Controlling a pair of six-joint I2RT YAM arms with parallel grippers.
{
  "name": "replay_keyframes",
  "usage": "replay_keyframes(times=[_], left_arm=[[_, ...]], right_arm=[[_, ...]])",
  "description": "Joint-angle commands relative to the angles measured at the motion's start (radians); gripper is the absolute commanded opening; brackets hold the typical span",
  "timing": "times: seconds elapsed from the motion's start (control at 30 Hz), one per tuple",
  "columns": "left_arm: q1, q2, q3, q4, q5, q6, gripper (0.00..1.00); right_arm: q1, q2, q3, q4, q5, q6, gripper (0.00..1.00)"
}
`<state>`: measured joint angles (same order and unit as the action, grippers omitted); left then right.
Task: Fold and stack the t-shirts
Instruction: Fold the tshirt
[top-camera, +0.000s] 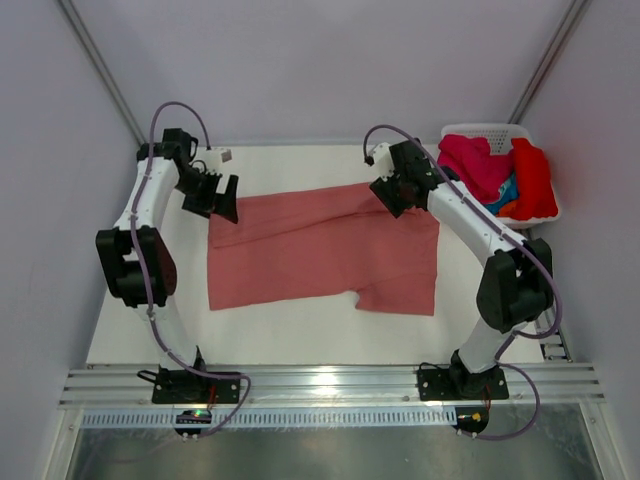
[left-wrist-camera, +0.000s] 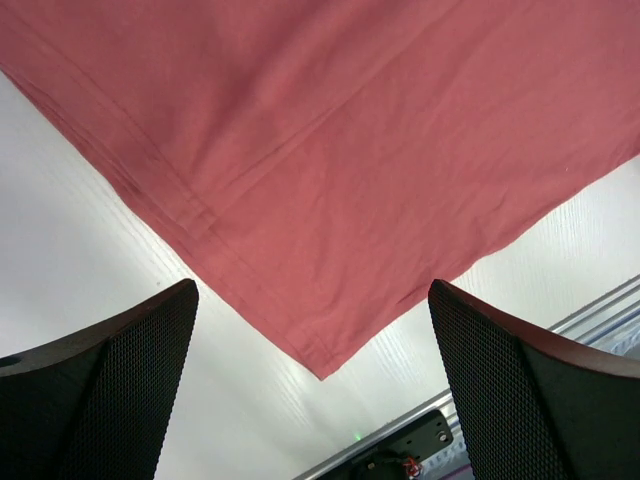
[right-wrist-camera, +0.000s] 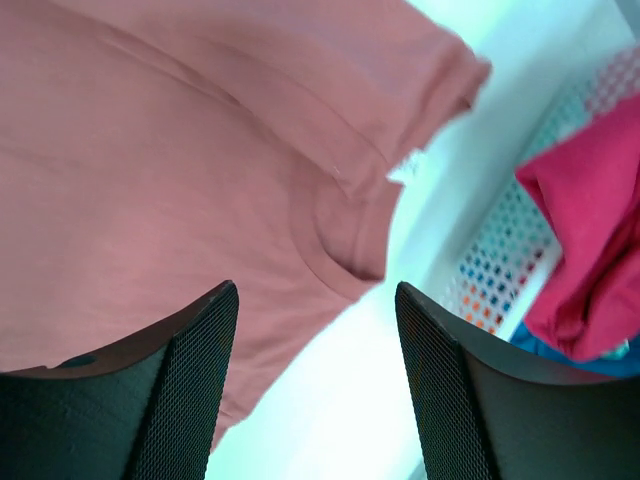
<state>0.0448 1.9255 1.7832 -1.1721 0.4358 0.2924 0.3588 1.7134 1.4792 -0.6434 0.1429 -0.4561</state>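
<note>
Mid-fold on the salmon t-shirt (top-camera: 320, 250) at frame centre, with left gripper (top-camera: 224, 198) spread wide and right gripper (top-camera: 390, 192) parted, both empty; next, probably pinching 2 corners to fold.

Bright, even light from above fills the top view, leaving only faint, soft shadows on the white table (top-camera: 300, 335) beneath the arms. A small glare spot shines on the metal rail (top-camera: 325, 378). The left wrist view is sharp, with crisp seams on the salmon t-shirt (left-wrist-camera: 380, 150). The right wrist view is softer: its table is washed out to bluish white and the basket (right-wrist-camera: 490, 280) is blurred.
</note>
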Motion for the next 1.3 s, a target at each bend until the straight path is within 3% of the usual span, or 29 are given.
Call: replay_keyframes(times=[0.0, 0.27, 0.47, 0.73, 0.87, 1.1, 1.27], left_arm=[[0.000, -0.028, -0.077, 0.066, -0.045, -0.011, 0.99], [0.001, -0.048, -0.070, 0.063, -0.048, -0.134, 0.99], [0.001, -0.132, -0.154, 0.072, -0.063, -0.159, 0.99], [0.000, -0.345, -0.327, 0.089, -0.055, 0.020, 0.99], [-0.011, -0.479, -0.436, 0.124, -0.032, 0.103, 0.99], [-0.124, -0.726, -0.711, 0.262, -0.193, 0.160, 0.99], [-0.180, -0.829, -0.861, 0.351, -0.292, 0.154, 0.99]], right_arm=[[0.000, -0.017, -0.069, 0.094, 0.209, 0.002, 0.68], [-0.004, -0.038, -0.020, -0.015, 0.011, 0.106, 0.69], [-0.026, -0.190, -0.213, 0.057, -0.074, 0.028, 0.69], [-0.029, -0.421, -0.477, 0.068, -0.187, -0.153, 0.68], [-0.027, -0.538, -0.556, -0.015, -0.268, -0.306, 0.68], [-0.029, -0.719, -0.779, 0.019, -0.148, -0.313, 0.68], [-0.029, -0.739, -0.869, 0.057, -0.063, -0.291, 0.68]])
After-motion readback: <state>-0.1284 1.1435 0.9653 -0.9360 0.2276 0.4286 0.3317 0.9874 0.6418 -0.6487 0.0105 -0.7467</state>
